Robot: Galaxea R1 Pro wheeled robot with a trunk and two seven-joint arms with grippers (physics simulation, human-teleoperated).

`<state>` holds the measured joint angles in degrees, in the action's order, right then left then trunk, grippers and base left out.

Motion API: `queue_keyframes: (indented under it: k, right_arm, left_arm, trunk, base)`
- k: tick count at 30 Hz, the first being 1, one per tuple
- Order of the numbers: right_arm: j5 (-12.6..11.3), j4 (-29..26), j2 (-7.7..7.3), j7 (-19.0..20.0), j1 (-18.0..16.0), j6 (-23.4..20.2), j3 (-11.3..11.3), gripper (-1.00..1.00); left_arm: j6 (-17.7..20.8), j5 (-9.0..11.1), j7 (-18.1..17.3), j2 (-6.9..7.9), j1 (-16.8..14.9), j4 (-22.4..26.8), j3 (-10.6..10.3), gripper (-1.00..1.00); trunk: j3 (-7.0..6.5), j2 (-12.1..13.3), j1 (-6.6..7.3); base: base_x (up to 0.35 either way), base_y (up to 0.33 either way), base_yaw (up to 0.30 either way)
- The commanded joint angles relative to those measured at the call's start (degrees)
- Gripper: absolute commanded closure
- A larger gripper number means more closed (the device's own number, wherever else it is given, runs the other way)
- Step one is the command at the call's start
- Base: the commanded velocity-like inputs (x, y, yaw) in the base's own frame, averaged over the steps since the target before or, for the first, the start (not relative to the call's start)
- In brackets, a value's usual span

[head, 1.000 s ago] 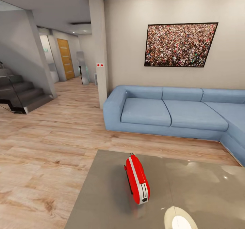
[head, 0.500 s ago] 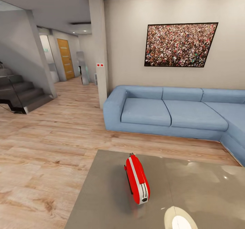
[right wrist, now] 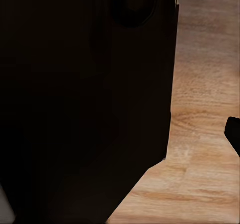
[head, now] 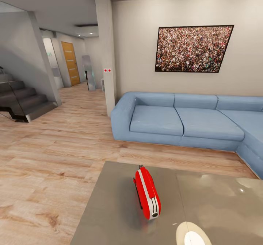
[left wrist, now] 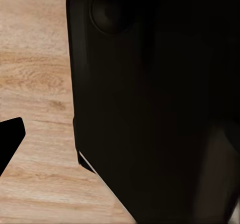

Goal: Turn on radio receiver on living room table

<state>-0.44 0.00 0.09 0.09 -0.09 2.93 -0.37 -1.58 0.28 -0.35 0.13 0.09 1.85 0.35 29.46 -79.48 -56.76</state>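
You've got the radio receiver (head: 147,193) standing on the table (head: 109,208) near its left edge, sofa (head: 182,119) beyond it; finger positions on both grippers can't be told.

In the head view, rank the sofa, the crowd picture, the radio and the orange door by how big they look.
Largest to smallest as they look:
1. Blue sofa
2. Framed crowd picture
3. Red radio receiver
4. Orange door

The radio is close to the camera and the door is far, so their apparent order is unsure.
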Motion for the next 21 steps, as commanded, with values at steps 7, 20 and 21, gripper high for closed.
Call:
queue_keyframes:
  k: [7,20,21]
  right_arm:
    - [0.0,0.0,0.0,0.0,0.0,0.0,0.0,-1.0]
    - [0.2,0.0,0.0,0.0,0.0,0.1,0.1,-1.0]
    - [0.2,0.0,0.0,0.0,0.0,0.1,0.1,-1.0]
  left_arm:
    - [0.0,0.0,0.0,0.04,0.0,0.0,0.0,-1.0]
    - [0.0,0.0,0.0,0.03,0.0,0.0,0.0,-1.0]
    - [0.0,0.0,-0.1,0.03,0.0,0.0,0.0,-1.0]
  trunk:
    - [-1.26,2.8,1.54]
    - [-3.6,8.0,4.4]
    - [-3.78,8.4,4.62]
  base:
    - [0.0,0.0,0.0]
    - [0.0,0.0,0.0]
    - [0.0,0.0,0.0]
